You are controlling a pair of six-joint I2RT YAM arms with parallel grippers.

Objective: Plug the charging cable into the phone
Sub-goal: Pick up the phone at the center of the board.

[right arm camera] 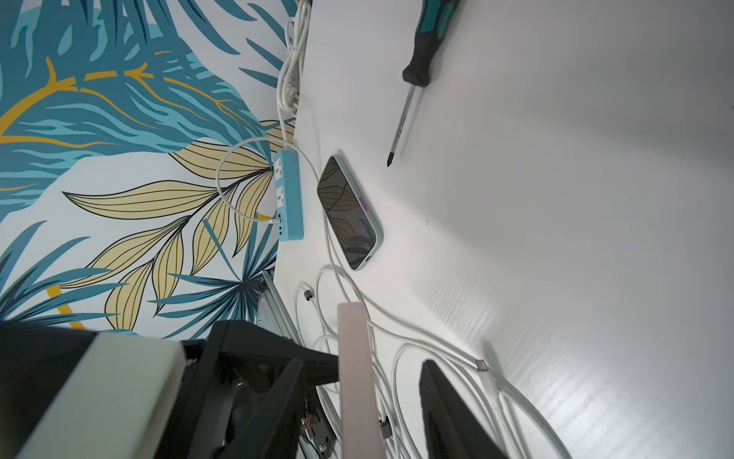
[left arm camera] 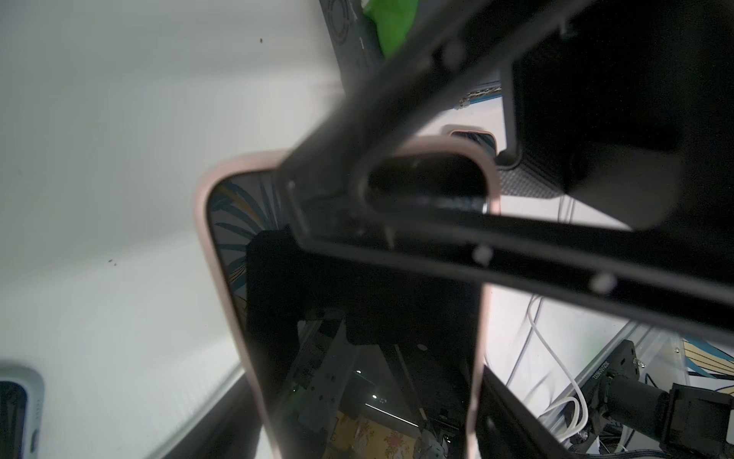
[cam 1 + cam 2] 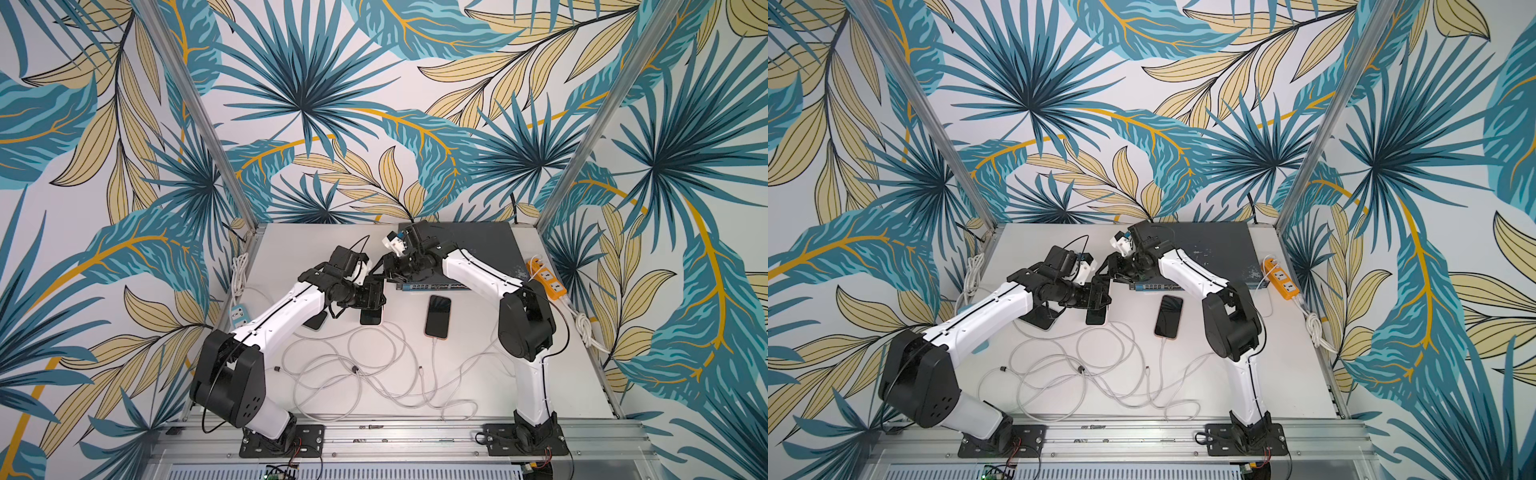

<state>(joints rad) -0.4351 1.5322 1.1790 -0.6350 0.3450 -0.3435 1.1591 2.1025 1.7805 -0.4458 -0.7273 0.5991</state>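
Three phones can be counted. The pink-cased phone [image 3: 371,318] is the one being handled, roughly mid-surface, just in front of the dark network switch [image 3: 432,286]. It's gripped across its width by the left pincer [image 3: 371,302], with a finger pressed to each long edge in the left wrist view. The right pincer [image 1: 361,369] is set around the phone's far edge but isn't clamped yet: a gap can be seen between the case and one finger [image 1: 445,397]. The phone is lifted, not lying flat. The charging cable [image 1: 491,391] is found loose in a white tangle nearer the arm bases, with its free plug [image 1: 480,363] on the surface and in neither pincer. A blue-cased phone [image 1: 349,214] is parked beside the left arm, and an orange-cased phone [image 3: 437,316] is already hooked up to a cable of its own.
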